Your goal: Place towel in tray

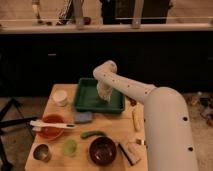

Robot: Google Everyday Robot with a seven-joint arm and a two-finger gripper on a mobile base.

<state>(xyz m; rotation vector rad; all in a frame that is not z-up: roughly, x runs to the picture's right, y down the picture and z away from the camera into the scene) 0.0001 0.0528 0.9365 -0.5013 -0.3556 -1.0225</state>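
The green tray (84, 98) sits at the back of the wooden table (112, 125). My white arm reaches in from the lower right and bends down over it. My gripper (103, 96) points down inside the tray, right of its middle. A pale whitish shape (101, 90) at the gripper's end looks like the towel, low over the tray floor. I cannot tell whether it rests on the floor or hangs from the gripper.
A white cup (60, 97) stands left of the tray. In front are a blue sponge (83, 117), a red bowl (49, 130) with a white-handled brush across it, a green vegetable (93, 134), a dark bowl (102, 150), a metal cup (42, 152) and a banana (136, 120).
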